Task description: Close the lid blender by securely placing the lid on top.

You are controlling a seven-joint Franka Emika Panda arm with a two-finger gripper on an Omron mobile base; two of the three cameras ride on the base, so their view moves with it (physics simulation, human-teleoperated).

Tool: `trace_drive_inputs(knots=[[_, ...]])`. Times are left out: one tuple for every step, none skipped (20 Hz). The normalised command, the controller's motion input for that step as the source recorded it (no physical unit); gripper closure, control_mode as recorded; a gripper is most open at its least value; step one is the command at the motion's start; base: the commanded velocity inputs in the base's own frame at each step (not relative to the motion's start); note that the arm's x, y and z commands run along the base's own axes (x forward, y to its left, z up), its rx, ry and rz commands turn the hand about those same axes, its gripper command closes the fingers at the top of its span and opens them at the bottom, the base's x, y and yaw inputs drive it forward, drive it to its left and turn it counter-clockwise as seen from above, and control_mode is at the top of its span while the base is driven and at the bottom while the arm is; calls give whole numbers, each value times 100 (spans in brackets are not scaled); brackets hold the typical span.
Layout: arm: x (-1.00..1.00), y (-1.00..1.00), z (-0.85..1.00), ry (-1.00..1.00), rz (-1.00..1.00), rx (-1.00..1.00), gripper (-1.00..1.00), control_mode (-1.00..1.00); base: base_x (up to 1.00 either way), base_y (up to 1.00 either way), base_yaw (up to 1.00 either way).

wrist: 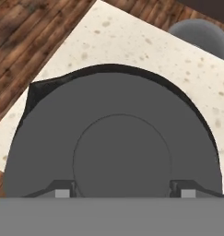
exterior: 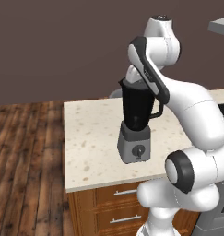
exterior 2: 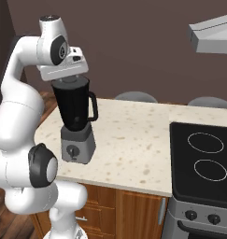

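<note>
The blender (exterior: pixel 137 110) stands on the counter, a black tapered jar with a side handle on a grey base with a front knob; it also appears in the right base view (exterior 2: pixel 75 109). My hand hovers right over the jar's mouth (exterior 2: pixel 68 77). In the hand view the dark grey lid (wrist: pixel 118 120) covers almost the whole opening, and a black crescent of jar rim and spout (wrist: pixel 37 92) shows past its far edge. My gripper (wrist: pixel 122 190) straddles the lid's raised centre, a fingertip (wrist: pixel 62 190) tight against each side, shut on it.
The speckled counter (exterior: pixel 90 138) ends at a left edge over wood floor. A black stove top (exterior 2: pixel 203 158) lies to the blender's right, with a hood (exterior 2: pixel 213 35) above. Grey stools (exterior 2: pixel 133 96) stand behind the counter. Drawers (exterior: pixel 125 193) sit below the front edge.
</note>
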Motion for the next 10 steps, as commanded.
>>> trace_drive_inputs(knots=[[-1,0,-36,0,0,-3,100,-100,0,0,0],[0,0,-42,0,0,-1,100,-100,0,0,0],[0,0,-44,1,0,-1,100,-100,0,0,0],[0,0,-33,6,0,0,100,-100,0,0,0],[0,0,-31,6,0,0,100,-100,0,0,0],[0,0,-29,2,0,0,100,-100,0,0,0],[0,0,-27,0,0,0,100,-100,0,0,0],[-4,0,-24,0,0,0,100,-100,0,0,0],[-24,0,-24,0,0,0,100,-100,0,0,0],[-11,0,-19,0,0,0,-100,-100,0,0,0]])
